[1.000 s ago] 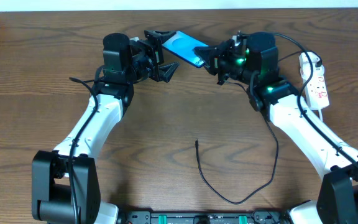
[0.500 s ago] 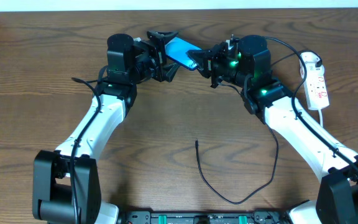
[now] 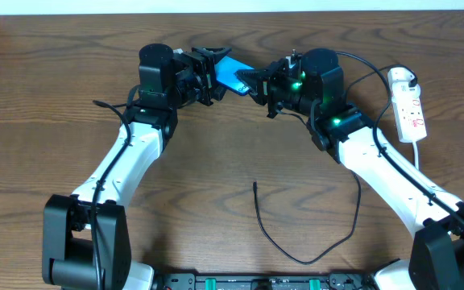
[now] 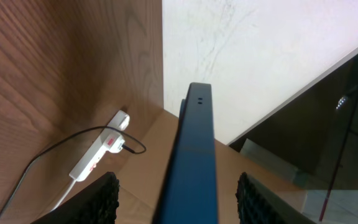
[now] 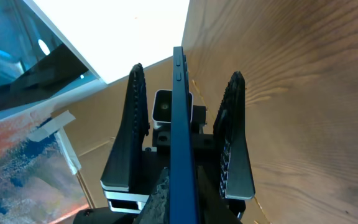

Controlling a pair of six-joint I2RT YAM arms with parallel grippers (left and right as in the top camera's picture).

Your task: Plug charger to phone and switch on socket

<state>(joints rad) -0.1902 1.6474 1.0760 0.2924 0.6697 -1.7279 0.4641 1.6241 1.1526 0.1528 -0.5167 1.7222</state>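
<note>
The right end effector [image 3: 256,80] is bringing the phone [image 3: 234,74] further left than a second ago, high above the desk [image 3: 55,121], and it seems to be clamping it. Only the left wrist view is showing that the left end effector [image 3: 212,68] is about half open, with its fingers [image 4: 98,200] flanking the phone without touching it. The charger [image 3: 257,205] tip is lying free on the desk, so a handover is probably coming before any plugging.

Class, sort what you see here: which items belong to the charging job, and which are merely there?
Job:
slim blue-screened smartphone
thin black charger cable
white power strip with red marks

Merely there:
brown wooden table
white wall behind it
</note>
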